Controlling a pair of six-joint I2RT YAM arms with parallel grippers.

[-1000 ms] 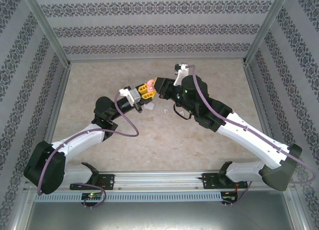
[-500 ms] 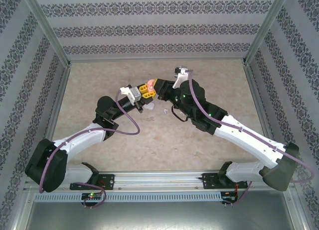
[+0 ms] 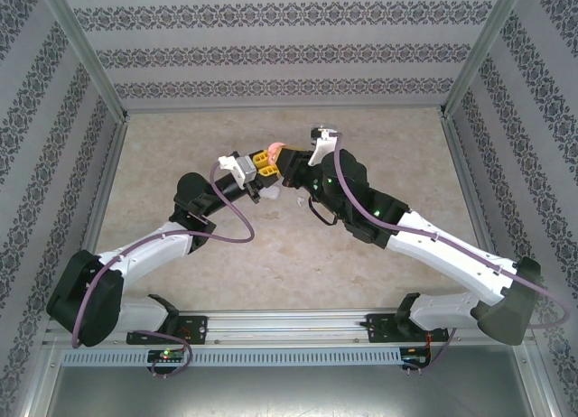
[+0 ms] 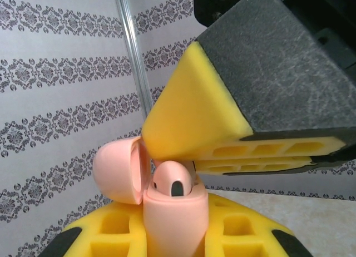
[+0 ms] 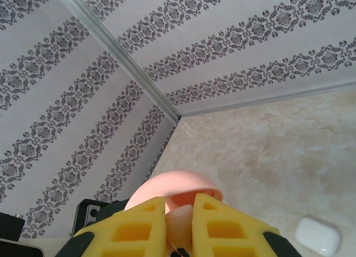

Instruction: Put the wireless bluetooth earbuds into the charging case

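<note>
Holding the charging case [image 3: 274, 151] clear of the table [image 3: 379, 146] is done by the left gripper [image 3: 262, 167], as shown from the top external camera. It is closed on the case body so that the right gripper [image 3: 289, 162], met tip to tip with it over mid-table, can be brought onto the case mouth from the opposite side.

From the left wrist camera, the case is seen clamped low between the yellow pads, with its long axis upright in the picture and its mouth upward. The lid [image 4: 115, 171] is swung open to the left, which leaves the wells free. One pink earbud [image 4: 173, 183] is seated in the case, head up, dark grille toward the camera, stem down out of sight. Its long axis is judged to run along that of the case. The right gripper's fingers are brought in from the upper right with the jaws almost together and the tips bearing on the bud's head, apparently to press it home.

From the right wrist camera, a pale pink shape is seen in the narrow gap between the right pads, with the lid's dome just beyond. Whether the bud is pinched or merely pressed cannot be settled here. A white case [image 5: 317, 235] lies closed on the table, well apart at lower right.
</note>
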